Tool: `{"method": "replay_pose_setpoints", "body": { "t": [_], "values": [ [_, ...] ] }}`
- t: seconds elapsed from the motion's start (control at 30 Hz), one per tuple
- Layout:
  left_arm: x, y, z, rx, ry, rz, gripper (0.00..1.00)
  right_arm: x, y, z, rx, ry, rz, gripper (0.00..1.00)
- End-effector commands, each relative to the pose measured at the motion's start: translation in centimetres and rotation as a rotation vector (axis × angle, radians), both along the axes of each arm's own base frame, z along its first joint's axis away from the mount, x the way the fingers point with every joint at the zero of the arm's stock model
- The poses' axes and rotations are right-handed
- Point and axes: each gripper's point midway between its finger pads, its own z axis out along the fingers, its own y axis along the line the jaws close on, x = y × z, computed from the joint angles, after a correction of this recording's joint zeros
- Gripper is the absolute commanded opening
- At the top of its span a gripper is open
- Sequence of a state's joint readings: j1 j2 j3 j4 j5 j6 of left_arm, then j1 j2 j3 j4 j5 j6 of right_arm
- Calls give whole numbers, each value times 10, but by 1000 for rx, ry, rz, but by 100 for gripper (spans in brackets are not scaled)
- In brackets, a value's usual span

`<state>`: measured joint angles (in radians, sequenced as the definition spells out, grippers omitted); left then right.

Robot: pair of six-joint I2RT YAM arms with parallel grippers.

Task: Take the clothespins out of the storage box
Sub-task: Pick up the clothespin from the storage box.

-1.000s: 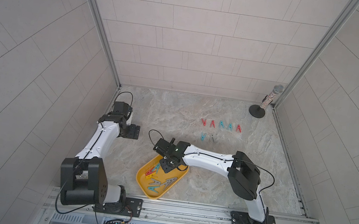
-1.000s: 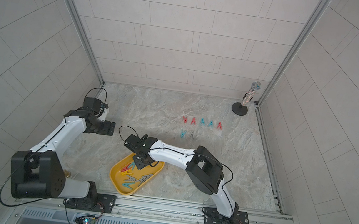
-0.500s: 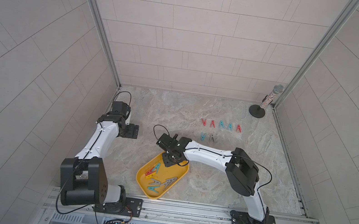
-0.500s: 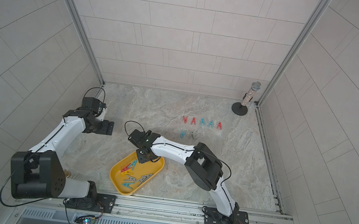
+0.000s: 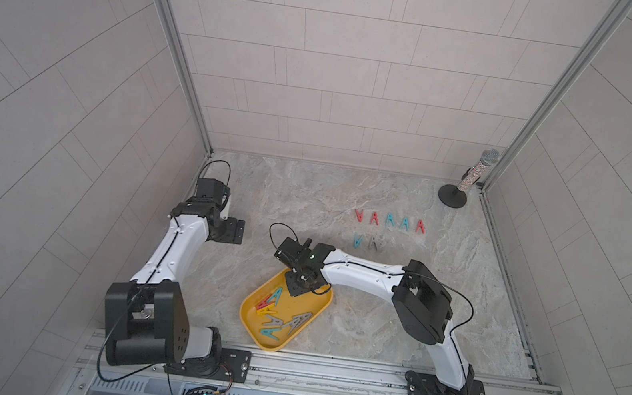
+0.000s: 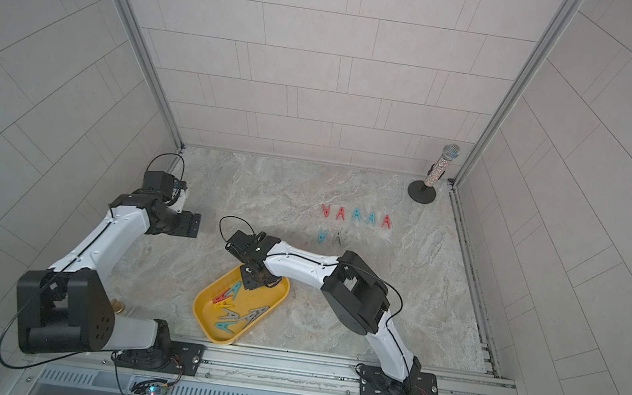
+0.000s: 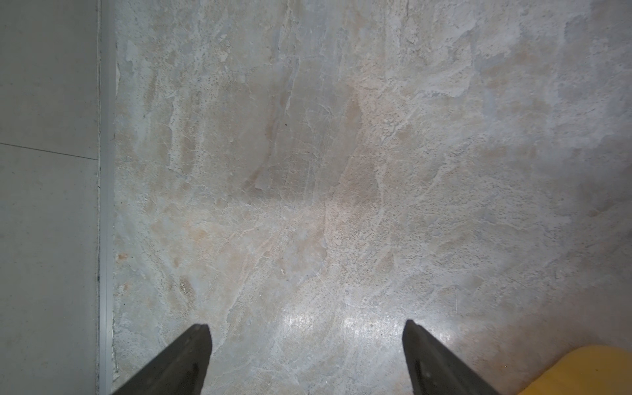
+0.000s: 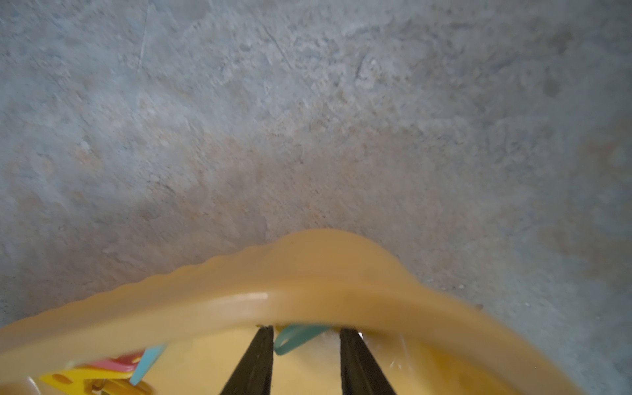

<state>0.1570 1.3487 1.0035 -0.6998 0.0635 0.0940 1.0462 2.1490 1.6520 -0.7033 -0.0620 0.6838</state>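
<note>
Right gripper (image 8: 306, 330), right wrist view: its 2 black fingers straddle a teal clothespin (image 8: 297, 337) lying against the inner wall of the storage box (image 8: 307, 273), whose rim curves just beyond the tips. Blur hides whether the pads actually pinch the peg, so I cannot tell a clamp from mere bracketing. Likely the wall backs the peg so it cannot skid away. More clothespins (image 8: 85, 379), yellow, pinkish red and blue, lie off to one side of the fingers, further inside the box

In both top views the right gripper (image 5: 299, 286) (image 6: 254, 278) dips into a corner of the box. The loose pile (image 5: 276, 319) sits behind it, toward the robot's base, and 7 pegs (image 5: 388, 220) already lie on the marble table (image 5: 304, 205), well beyond it

Left wrist view: left gripper (image 7: 306, 328) spread wide and empty over bare table, with a box corner (image 7: 588, 372) beside 1 finger, probably parked clear of the working arm
</note>
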Motion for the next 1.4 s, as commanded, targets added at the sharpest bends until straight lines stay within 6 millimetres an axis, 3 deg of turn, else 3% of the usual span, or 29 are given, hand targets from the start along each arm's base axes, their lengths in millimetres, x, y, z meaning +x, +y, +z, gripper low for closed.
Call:
{"method": "replay_pose_setpoints", "body": {
  "t": [0.0, 0.13, 0.47, 0.57, 0.87, 1.1, 1.23, 1.37],
  "values": [
    [-1, 1, 5, 1, -20, 2, 96, 1, -7, -5, -33, -5, -15, 31],
    [-1, 0, 5, -1, -19, -1, 96, 1, -11, -3, -36, -14, -19, 23],
    [-1, -5, 2, -29, -11, -22, 95, 0, -19, -6, -55, -26, -14, 23],
    [-2, -7, 1, -37, -11, -26, 95, 1, -19, -1, -49, -38, -14, 17],
    [-2, -13, -4, -69, 8, -49, 96, -5, -15, 37, 17, -102, 50, 4],
    [-5, -24, -12, -125, 46, -94, 95, -18, -15, 88, 146, -183, 157, 0],
    [-5, -32, -11, -159, 40, -125, 95, -10, -41, 118, 187, -259, 141, 0],
    [-8, -53, -7, -255, 33, -200, 95, 15, -90, 125, 187, -269, 22, 0]
  ]
}}
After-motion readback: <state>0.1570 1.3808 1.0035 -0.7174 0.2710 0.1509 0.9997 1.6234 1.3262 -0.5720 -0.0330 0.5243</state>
